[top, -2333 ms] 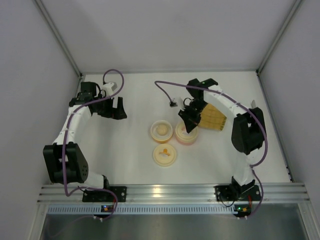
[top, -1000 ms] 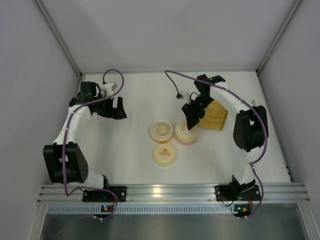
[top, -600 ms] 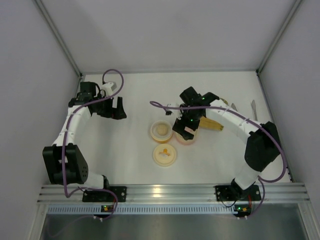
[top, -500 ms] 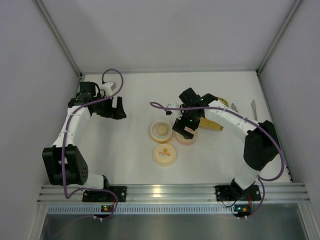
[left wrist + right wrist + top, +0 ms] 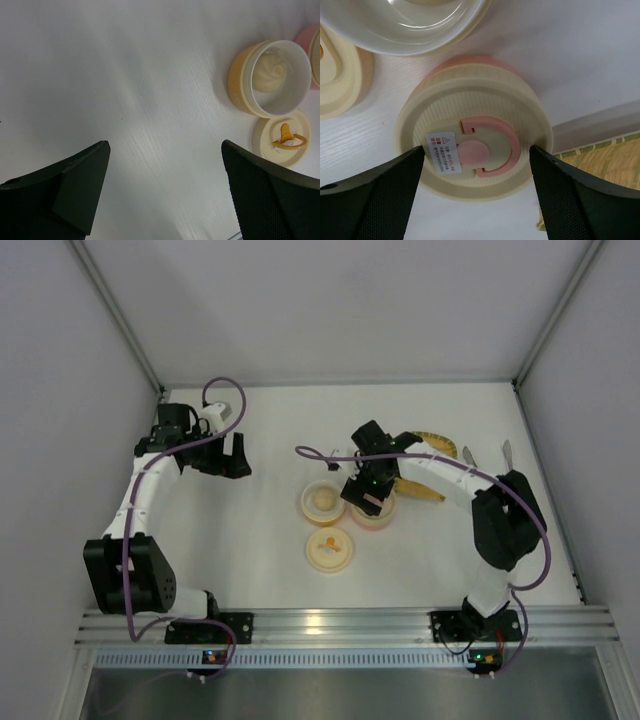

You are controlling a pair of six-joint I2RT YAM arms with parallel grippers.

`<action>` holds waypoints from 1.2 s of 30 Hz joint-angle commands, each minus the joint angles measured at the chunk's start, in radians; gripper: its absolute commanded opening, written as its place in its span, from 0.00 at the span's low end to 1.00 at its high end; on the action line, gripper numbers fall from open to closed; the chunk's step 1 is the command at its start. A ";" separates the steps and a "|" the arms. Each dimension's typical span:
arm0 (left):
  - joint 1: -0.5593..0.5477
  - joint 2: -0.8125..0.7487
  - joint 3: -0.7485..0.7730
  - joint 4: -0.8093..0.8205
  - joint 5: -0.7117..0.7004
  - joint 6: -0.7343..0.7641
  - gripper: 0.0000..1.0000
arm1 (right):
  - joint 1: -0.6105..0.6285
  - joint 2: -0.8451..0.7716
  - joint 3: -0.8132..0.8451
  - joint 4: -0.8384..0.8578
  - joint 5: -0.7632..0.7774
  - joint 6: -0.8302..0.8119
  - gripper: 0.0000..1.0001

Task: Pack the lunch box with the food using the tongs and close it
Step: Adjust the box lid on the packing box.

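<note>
A: What carries everything?

B: A white surface (image 5: pixel 270 430). The left arm (image 5: pixel 140 495) rises from its base at the near edge, folds at the elbow and reaches up the left side, with its wrist turned inward.

A: And its gripper?

B: The left gripper (image 5: pixel 164 150) is released. Its jaws are wide apart over bare surface, holding nothing, well apart from the tubs.

A: The other arm?

B: The right arm (image 5: pixel 440 472) bends at its elbow on the right and stretches its forearm leftward across the yellow ribbed tray (image 5: pixel 420 490), wrist tipped down. The right gripper (image 5: pixel 477 149) hangs directly over the pink tub (image 5: pixel 470 61). Its jaws are spread, one finger to each side of the cream lid (image 5: pixel 470 110) that caps the tub, and it is not clamping the lid.

A: The tongs (image 5: pixel 467 453)?

B: Only two slim grey ends show, beyond the forearm near the right side. The rest is hidden.

A: And beside the pink tub?

B: Just to its left the cream-yellow tub (image 5: pixel 239 85) stands open with a whitish ball (image 5: pixel 272 77) inside. The loose lid (image 5: pixel 282 145) lies flat just nearer the bases, orange handle (image 5: pixel 287 140) up.

A: Smallest details?

B: A pink C-shaped handle (image 5: pixel 514 145) and a white warning sticker (image 5: pixel 442 160) on the capped lid.
</note>
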 commanded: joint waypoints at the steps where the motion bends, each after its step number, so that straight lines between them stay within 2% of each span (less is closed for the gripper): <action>1: 0.004 -0.012 0.012 0.025 0.002 0.006 0.98 | 0.004 0.035 -0.035 0.070 -0.015 0.013 0.84; 6: 0.003 -0.015 0.001 0.031 0.001 0.017 0.98 | 0.004 0.050 -0.067 0.094 -0.020 0.017 0.82; 13: 0.003 -0.029 -0.007 0.032 0.001 0.031 0.98 | 0.001 0.015 -0.023 0.053 -0.055 0.034 0.86; 22: 0.001 -0.075 0.001 0.009 0.033 0.061 0.98 | -0.047 -0.069 0.192 -0.085 -0.165 0.073 0.91; 26: -0.022 -0.109 0.004 -0.050 0.039 0.126 0.98 | -0.111 -0.125 0.279 -0.119 -0.254 0.114 0.92; 29: -0.120 -0.155 -0.001 -0.095 -0.028 0.201 0.98 | -0.206 -0.146 0.316 -0.153 -0.353 0.140 0.92; 36: -0.584 -0.163 -0.019 -0.168 -0.274 0.305 0.95 | -0.444 -0.204 0.255 -0.182 -0.466 0.152 0.92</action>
